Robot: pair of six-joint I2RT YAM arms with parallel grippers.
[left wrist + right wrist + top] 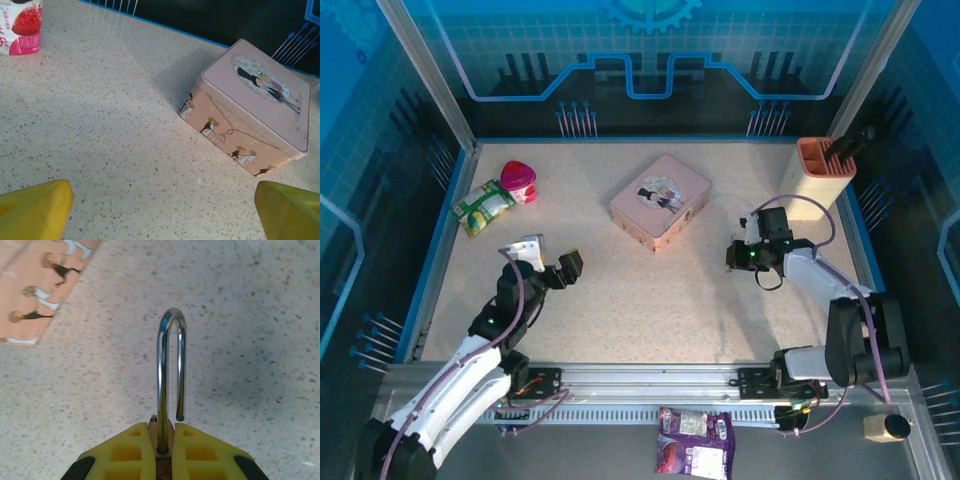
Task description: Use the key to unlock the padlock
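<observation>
Right gripper (165, 442) pinching padlock (161, 375) body between its yellow fingers; silver shackle points to 12 o'clock, one leg free of the body, over speckled table (260, 340); top view puts it at 3 o'clock of pink tin (660, 200); left gripper (162, 212) spread wide, holding nothing, tin at its 1 o'clock.

pink tin (660, 201), strawberry pouch (519, 180), green snack packet (483, 207)
</observation>
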